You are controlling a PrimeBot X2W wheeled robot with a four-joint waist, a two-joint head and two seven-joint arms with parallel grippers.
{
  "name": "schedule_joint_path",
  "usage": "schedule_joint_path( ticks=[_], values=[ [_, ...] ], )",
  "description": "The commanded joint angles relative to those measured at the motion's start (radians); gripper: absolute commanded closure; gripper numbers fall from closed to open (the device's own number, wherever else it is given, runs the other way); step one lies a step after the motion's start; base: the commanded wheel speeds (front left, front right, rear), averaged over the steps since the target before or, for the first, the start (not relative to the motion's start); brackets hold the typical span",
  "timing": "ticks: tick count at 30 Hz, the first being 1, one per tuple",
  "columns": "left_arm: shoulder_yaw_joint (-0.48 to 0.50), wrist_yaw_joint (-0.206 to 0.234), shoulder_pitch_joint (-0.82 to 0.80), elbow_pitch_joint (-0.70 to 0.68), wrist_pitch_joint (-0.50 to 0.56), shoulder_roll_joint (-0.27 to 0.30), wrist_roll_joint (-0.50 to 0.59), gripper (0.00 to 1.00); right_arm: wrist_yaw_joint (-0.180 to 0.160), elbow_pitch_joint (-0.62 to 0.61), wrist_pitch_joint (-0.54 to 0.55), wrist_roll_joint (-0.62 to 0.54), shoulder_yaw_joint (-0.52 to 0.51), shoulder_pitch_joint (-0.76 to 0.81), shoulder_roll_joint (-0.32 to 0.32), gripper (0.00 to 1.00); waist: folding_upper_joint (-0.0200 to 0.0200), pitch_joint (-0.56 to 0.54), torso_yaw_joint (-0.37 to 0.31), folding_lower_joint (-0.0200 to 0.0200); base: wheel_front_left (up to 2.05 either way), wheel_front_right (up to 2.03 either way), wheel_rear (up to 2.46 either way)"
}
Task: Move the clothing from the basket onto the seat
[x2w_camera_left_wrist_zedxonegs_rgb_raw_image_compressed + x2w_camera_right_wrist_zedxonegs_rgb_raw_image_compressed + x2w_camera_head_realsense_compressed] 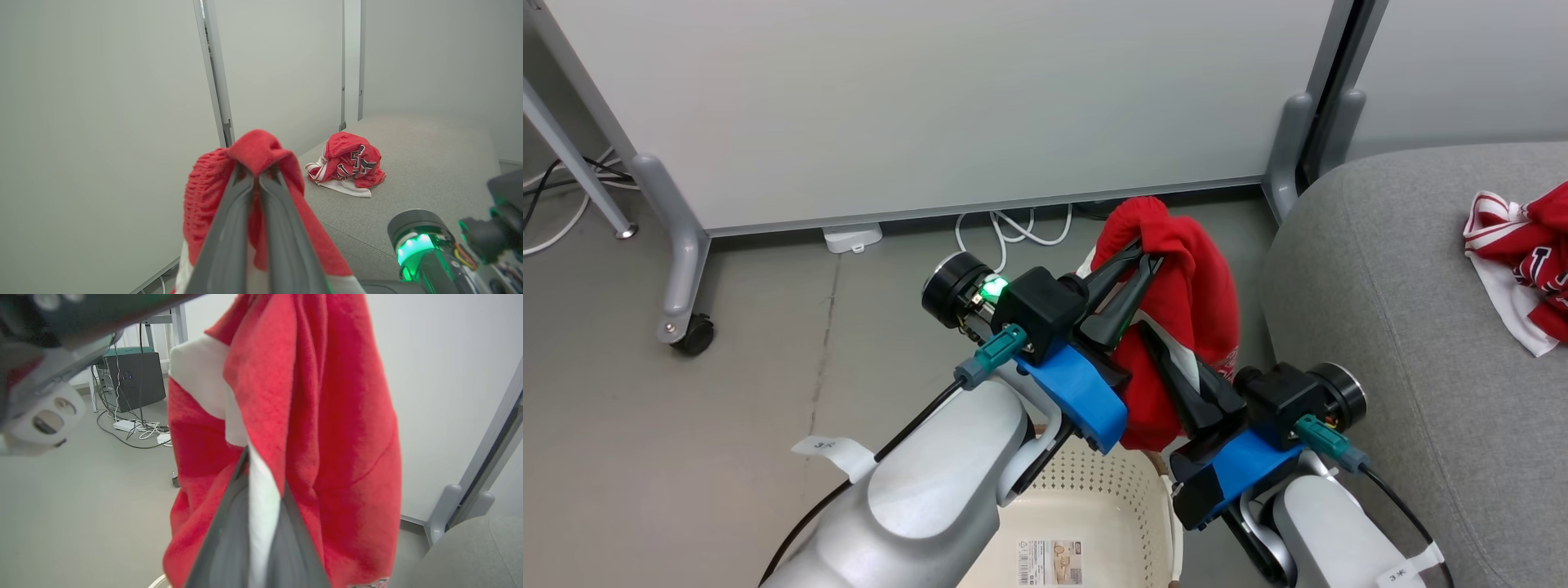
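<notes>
The left claw [1150,260] is seen clamped narrow on the top fold of the held garment [1196,302]. The right claw [1156,335] is pinched on a white stripe lower down the same cloth. The garment is held up in the air, lifted out of the basket [1094,490], which is set near and below, between the two forearms. In the part of its bottom that is shown, a label is seen and no red cloth.

To the right, the other garment [1523,253] is already laid in a heap on the seat [1380,327]. So half the job is judged done. What is left is for this piece to be carried right, over the seat's rounded near edge, and let go. The cloth hangs low, so a snag on that edge is to be watched for.

Further out, a grey partition foot [1286,155] is planted just beside the seat's far-left corner. White cables [1013,229] are strewn on the floor under the panel [931,106], on the far side and off the route.
</notes>
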Motion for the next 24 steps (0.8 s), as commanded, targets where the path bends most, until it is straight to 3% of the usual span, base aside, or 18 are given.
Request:
schedule_joint_path(
  ticks=[1,24],
  values=[
    [-0.001,0.004,-0.009,-0.001,-0.005,-0.001,-0.005,1.0,0.0,0.003,0.0,0.003,0.0,-0.01,0.005,1.0,0.0,-0.001,0.0,-0.0001,0.0,0.0,0.0],
    [0.003,0.003,-0.01,0.003,-0.005,-0.003,0.002,1.0,0.0,-0.011,0.0,0.011,0.001,-0.002,-0.004,1.0,0.0,-0.001,-0.003,-0.0001,0.0,0.0,0.0]
  ],
)
